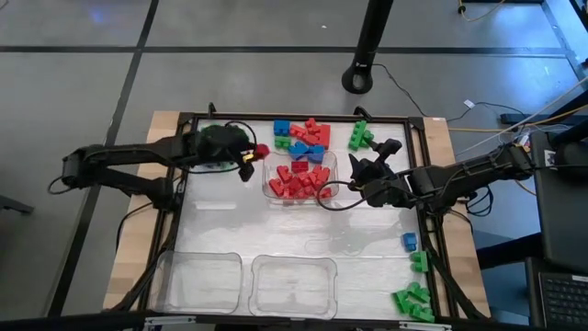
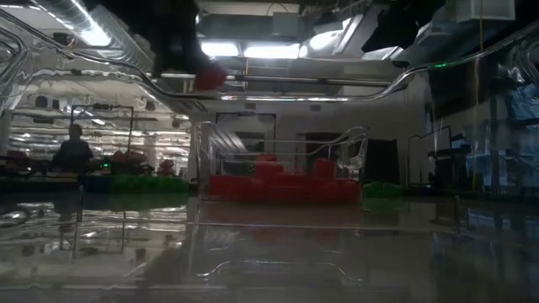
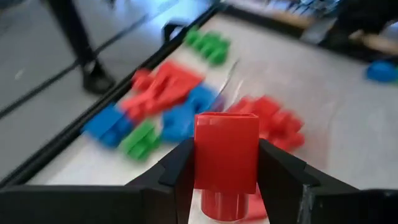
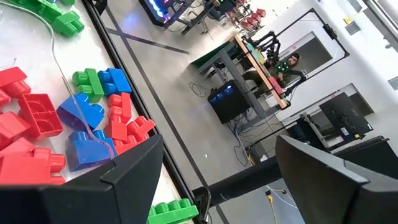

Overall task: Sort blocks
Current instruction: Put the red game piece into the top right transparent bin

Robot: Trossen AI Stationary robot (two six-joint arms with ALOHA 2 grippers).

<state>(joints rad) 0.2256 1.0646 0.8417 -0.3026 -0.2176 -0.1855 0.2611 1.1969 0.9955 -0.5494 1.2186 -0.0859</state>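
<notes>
My left gripper (image 1: 254, 157) is shut on a red block (image 3: 226, 152) and holds it in the air by the far left corner of a clear tray (image 1: 268, 188). That tray has several red blocks (image 1: 299, 179) lying in it. In the low view the held block (image 2: 210, 78) shows high above the tray (image 2: 282, 181). A mixed pile of red, blue and green blocks (image 1: 303, 136) lies on the table just beyond the tray. My right gripper (image 1: 366, 171) hangs open to the right of the tray, and nothing is between its fingers (image 4: 130, 171). My left gripper pinches the red block by two opposite side faces (image 3: 200, 163) between its two fingers (image 3: 179, 174). The fingers come from the table's left, slanting a little downward. The block is lifted clear of the table and tray, with its hollow end (image 3: 227, 119) facing away from the gripper.
Green blocks (image 1: 360, 136) lie at the far right. A blue block (image 1: 409, 241) and more green blocks (image 1: 413, 300) lie near the right edge. Two clear trays (image 1: 197, 280) (image 1: 294, 285) stand along the near edge. A dark frame (image 1: 184, 184) borders the white table.
</notes>
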